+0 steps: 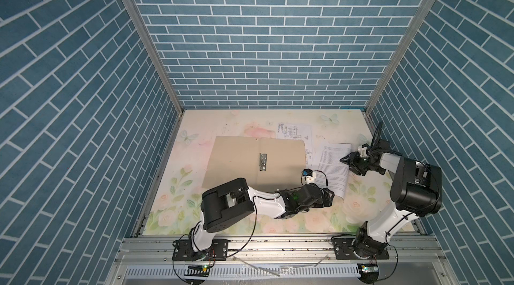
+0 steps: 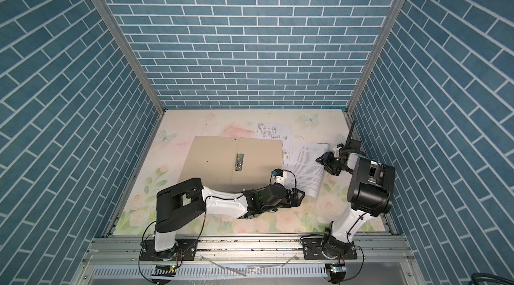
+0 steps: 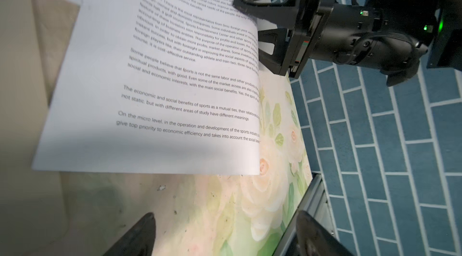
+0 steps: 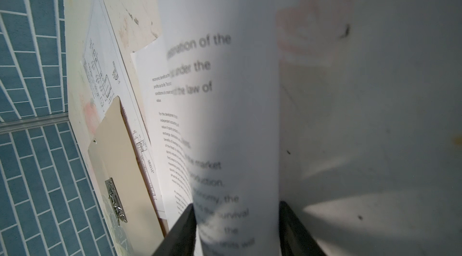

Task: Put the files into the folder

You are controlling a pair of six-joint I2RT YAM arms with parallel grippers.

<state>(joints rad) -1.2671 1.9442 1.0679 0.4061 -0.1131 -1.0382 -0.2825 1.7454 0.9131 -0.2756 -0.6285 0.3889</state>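
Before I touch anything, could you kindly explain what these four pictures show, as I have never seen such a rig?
It is a two-armed tabletop robot; each arm ends in a two-fingered gripper. Two pictures look down from one overhead stereo camera, so they nearly match; the other two come from cameras on the wrists. On the floral tabletop lies an open tan folder with a metal clip at its fold. A drawing sheet pokes out from under its far right corner, and a text sheet lies to its right. The right gripper holds that text sheet's lifted right edge, which curls between its jaws. The left gripper is open and empty, near the sheet's near corner.
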